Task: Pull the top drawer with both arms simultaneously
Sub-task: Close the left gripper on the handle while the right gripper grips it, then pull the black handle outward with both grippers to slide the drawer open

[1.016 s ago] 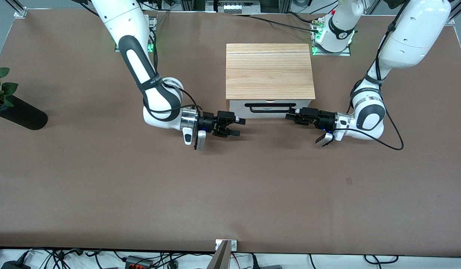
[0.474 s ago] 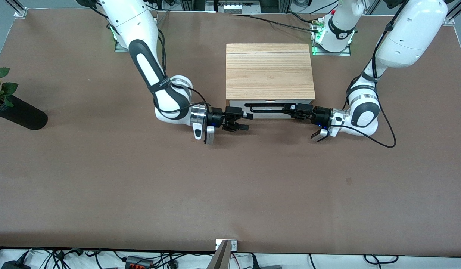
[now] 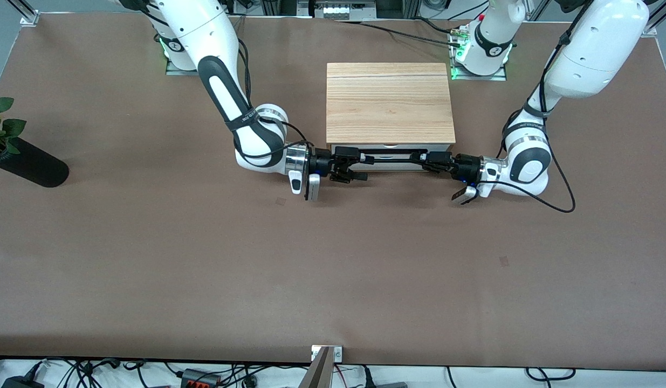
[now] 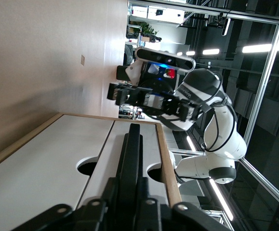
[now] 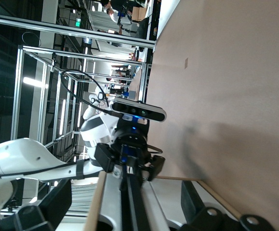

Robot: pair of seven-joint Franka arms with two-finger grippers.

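A matt brown counter (image 3: 203, 258) is seen under a grained light-wood box (image 3: 389, 102) with a smooth white top drawer (image 3: 389, 163) front.

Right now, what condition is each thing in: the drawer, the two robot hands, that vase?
top drawer: closed.
black bar handle: a hand at each end.
left hand: shut on the handle.
right hand: open, straddling the handle.
black vase: standing upright.

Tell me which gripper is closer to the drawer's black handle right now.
Left. The left gripper is shut on the black bar handle at its end; the right gripper is open around the other end, not yet clamped.
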